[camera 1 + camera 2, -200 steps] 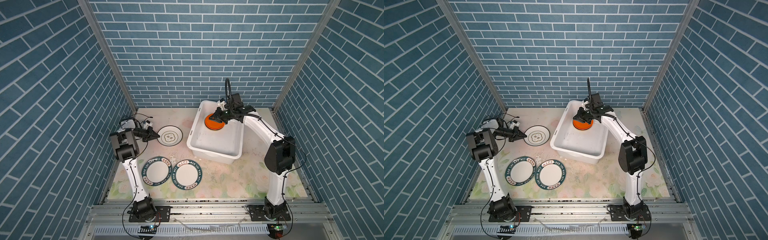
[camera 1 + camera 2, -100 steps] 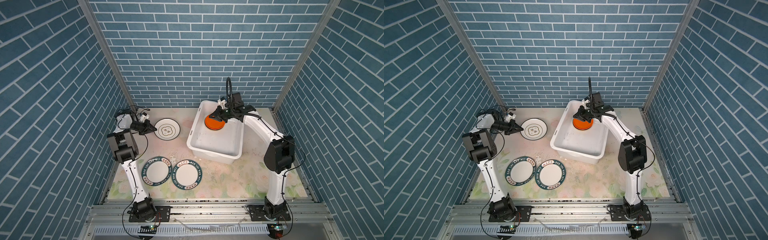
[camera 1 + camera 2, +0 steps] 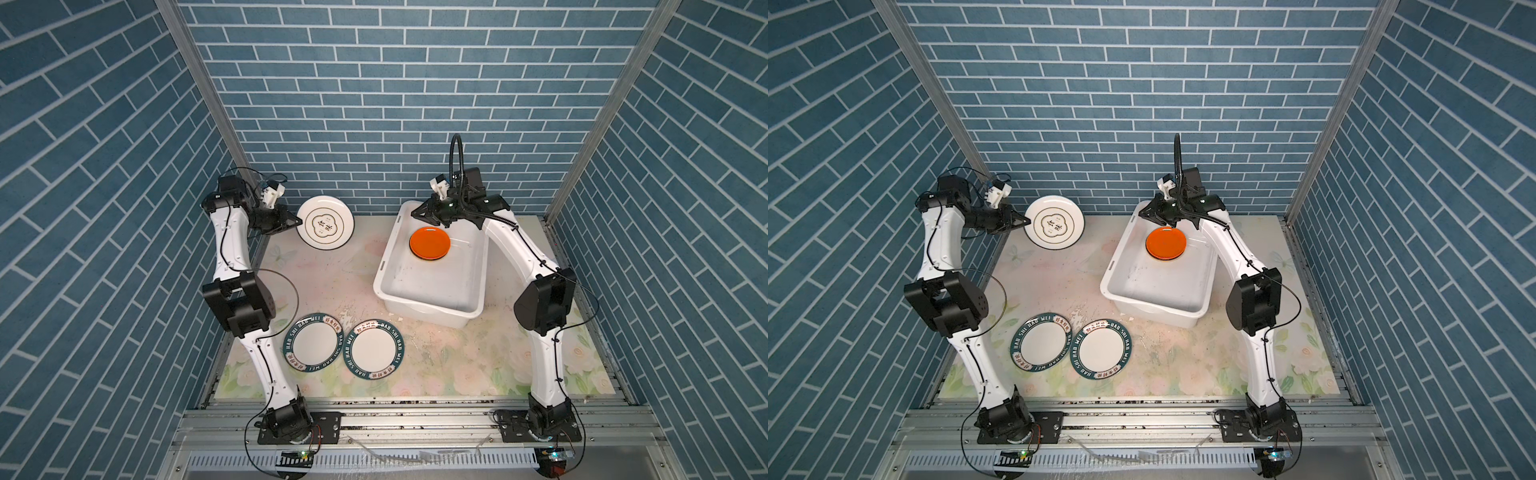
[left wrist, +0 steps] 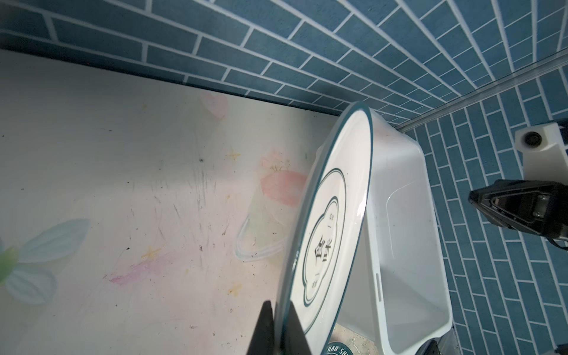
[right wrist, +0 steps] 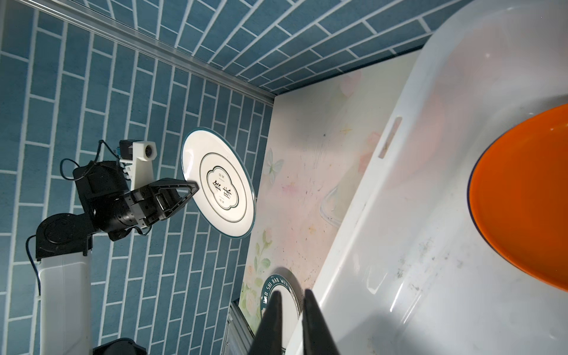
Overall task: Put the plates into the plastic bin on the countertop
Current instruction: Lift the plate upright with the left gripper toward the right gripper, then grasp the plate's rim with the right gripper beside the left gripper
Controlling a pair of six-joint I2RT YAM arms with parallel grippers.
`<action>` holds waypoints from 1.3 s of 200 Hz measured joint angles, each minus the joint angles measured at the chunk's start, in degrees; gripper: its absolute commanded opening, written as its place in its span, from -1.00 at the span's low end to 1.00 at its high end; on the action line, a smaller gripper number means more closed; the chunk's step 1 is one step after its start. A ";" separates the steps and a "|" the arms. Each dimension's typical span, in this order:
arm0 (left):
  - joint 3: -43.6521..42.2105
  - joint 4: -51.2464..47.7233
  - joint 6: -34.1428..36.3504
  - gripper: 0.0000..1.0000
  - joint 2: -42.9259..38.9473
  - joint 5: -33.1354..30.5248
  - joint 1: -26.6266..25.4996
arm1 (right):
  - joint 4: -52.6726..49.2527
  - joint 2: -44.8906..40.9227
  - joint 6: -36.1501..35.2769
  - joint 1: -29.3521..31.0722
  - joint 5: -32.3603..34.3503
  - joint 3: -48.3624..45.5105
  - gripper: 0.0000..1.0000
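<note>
Aloft, the left gripper (image 3: 296,222) pinches the edge of a glossy round white plate with a thin dark rim (image 3: 325,222), tilted above the scuffed, flower-printed countertop (image 3: 332,270). Just below the right gripper (image 5: 290,293), whose jaws stand narrowly apart and empty, a smooth orange plate (image 3: 429,243) lies flat in the white plastic bin (image 3: 428,309). Two lettered green-rimmed plates (image 3: 312,341) lie well away from both grippers, with blue brick-pattern walls (image 3: 374,83) around.

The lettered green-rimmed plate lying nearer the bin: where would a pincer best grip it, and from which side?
Grip the green-rimmed plate by its rim on the edge away from its twin, coming in low from the right arm's side. It lies flat on the countertop and its other edge meets the twin, so the free rim probably offers the clearest bite.
</note>
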 measured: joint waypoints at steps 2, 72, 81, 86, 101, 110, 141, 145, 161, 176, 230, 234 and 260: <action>0.13 -0.13 0.11 -1.00 -0.09 0.02 -0.09 | -0.15 0.24 -0.20 0.02 -0.11 0.52 -0.60; 3.54 -8.11 4.63 -1.00 -0.70 2.62 -8.20 | -7.17 4.70 -2.71 2.27 -3.50 10.29 -0.53; 3.54 -8.63 4.87 -1.00 -0.72 3.21 -9.29 | -8.24 4.70 -3.43 2.69 -3.50 10.29 -0.52; 3.54 -8.94 5.03 -1.00 -0.72 3.50 -9.90 | -8.87 4.70 -3.65 2.91 -3.50 10.29 -0.52; 3.54 -9.62 5.18 -1.00 -0.72 4.37 -11.45 | -10.93 4.68 -4.74 3.41 -3.34 10.27 -0.52; 3.54 -9.84 5.25 -1.00 -0.72 5.01 -12.15 | -11.98 4.42 -5.18 3.65 -3.21 10.05 -0.52; 3.54 -10.03 5.22 -1.00 -0.72 6.88 -14.12 | -13.70 1.62 -6.73 4.13 -2.29 6.51 -0.52; 3.54 -10.03 5.20 -1.00 -0.72 7.26 -14.34 | -13.81 1.14 -6.84 4.13 -2.25 5.97 -0.52; 3.52 -10.01 4.98 -1.00 -0.72 8.26 -14.97 | -14.19 -0.66 -7.13 4.13 -1.99 4.66 -0.53; 3.26 -9.88 4.61 -1.00 -0.87 9.09 -15.37 | -14.03 -2.01 -7.37 4.13 -1.90 3.87 -0.54; 0.98 -9.38 3.02 -1.00 -2.69 12.07 -15.76 | -11.87 -5.38 -7.43 4.11 -2.38 -0.31 -0.76; 0.72 -9.22 2.84 -1.00 -2.80 12.26 -15.76 | -11.61 -5.42 -7.41 4.11 -2.45 -0.52 -0.77; -0.92 -8.79 1.95 -1.00 -2.89 13.00 -15.72 | -10.01 -6.05 -7.41 4.11 -2.78 -2.47 -0.81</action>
